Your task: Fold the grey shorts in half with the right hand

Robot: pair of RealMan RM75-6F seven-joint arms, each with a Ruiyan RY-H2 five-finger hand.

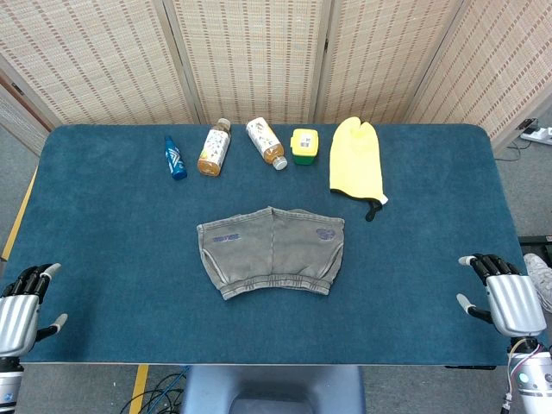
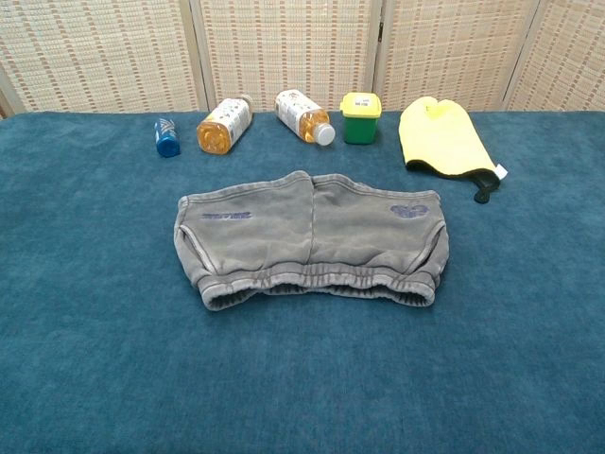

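The grey shorts (image 1: 271,252) (image 2: 310,241) lie spread flat in the middle of the blue table, waistband toward me, legs pointing away. My right hand (image 1: 500,297) rests at the table's front right corner, well apart from the shorts, fingers apart and holding nothing. At the front left corner sits my left hand (image 1: 24,304), likewise empty with fingers spread. Neither hand shows in the chest view.
Along the far side lie a small blue bottle (image 1: 175,159), two orange-liquid bottles (image 1: 214,147) (image 1: 266,142), a green container with a yellow lid (image 1: 304,146) and a yellow mitt (image 1: 358,166). The blue tablecloth (image 1: 112,224) surrounds the shorts. Folding screens stand behind.
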